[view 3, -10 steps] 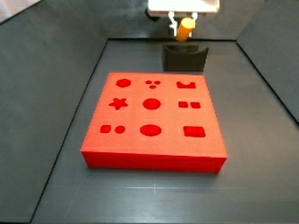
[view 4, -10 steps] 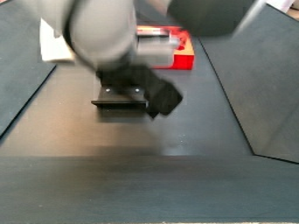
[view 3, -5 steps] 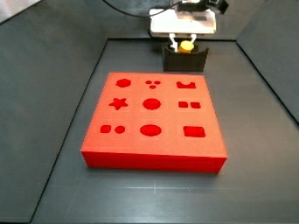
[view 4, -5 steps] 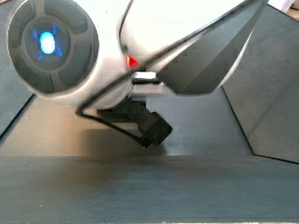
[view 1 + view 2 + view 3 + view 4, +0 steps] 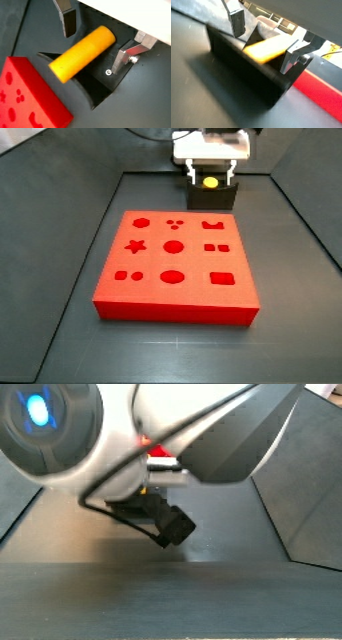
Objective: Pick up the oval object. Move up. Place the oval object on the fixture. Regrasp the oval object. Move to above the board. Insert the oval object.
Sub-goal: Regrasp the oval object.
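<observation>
**Peg down on the fixture**

Since a second ago your claw [image 5: 100, 42] has lowered from above the fixture [image 5: 210, 196], setting the oval object [image 5: 81, 53] in its notch. The fingers [image 5: 236, 22] stand apart, either side of the peg (not touching). It looks rigid, light, smooth; regrasp squarely across its middle. The board [image 5: 175, 264] lies nearby.

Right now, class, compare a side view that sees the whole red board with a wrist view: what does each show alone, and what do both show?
Only the side view shows the whole board with its nine recesses, and the gripper from outside, standing at the fixture behind the board.

Only the wrist view shows how the peg lies in the fixture's notch.

Both show the yellow peg on the dark fixture, with red board beside it.
</observation>
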You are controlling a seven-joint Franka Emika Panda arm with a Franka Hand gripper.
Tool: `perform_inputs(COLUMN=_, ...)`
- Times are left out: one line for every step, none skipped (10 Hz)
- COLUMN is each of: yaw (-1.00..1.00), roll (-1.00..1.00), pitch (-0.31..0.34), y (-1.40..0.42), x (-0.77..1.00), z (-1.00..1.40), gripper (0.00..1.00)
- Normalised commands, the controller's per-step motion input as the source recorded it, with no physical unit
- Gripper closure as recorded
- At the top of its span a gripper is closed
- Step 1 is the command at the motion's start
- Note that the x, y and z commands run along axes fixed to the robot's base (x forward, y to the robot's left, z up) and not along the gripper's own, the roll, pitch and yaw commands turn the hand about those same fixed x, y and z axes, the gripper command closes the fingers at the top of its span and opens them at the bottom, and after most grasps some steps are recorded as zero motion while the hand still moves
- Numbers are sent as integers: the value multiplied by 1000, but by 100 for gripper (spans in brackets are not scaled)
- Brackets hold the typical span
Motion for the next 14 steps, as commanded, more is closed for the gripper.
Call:
perform_inputs(yaw=38, roll=46, pitch=-9, y=-5, x=-33, z=1000, gripper=0)
perform_inputs(yaw=42, roll=46, pitch=16, y=-2, x=-39, z=1000, gripper=0)
perform_inputs(yaw=42, roll=45, pitch=32, y=1, x=-38, z=959, gripper=0)
perform_inputs(yaw=32, roll=41, pitch=66, y=3, x=-34, z=728, gripper=0)
perform_inputs(yaw=19, roll=42, pitch=88, y=6, x=-28, z=494, gripper=0)
perform_inputs(yaw=5, roll=44, pitch=97, y=5, x=-27, z=318, gripper=0)
perform_inputs(yaw=-9, roll=41, pitch=96, y=4, x=-29, z=197, gripper=0)
perform_inputs(yaw=25, roll=1000, pitch=81, y=-1000, x=-82, z=980, gripper=0)
perform_inputs(yaw=25, roll=1000, pitch=79, y=-1000, x=-86, z=997, gripper=0)
perform_inputs(yaw=23, roll=1000, pitch=68, y=-996, x=-115, z=1000, gripper=0)
perform_inputs(yaw=22, roll=1000, pitch=58, y=-1000, x=-142, z=976, gripper=0)
perform_inputs(yaw=20, roll=1000, pitch=53, y=-923, x=-128, z=853, gripper=0)
perform_inputs(yaw=20, roll=1000, pitch=51, y=-705, x=-84, z=572, gripper=0)
perform_inputs(yaw=19, roll=1000, pitch=50, y=-524, x=-56, z=348, gripper=0)
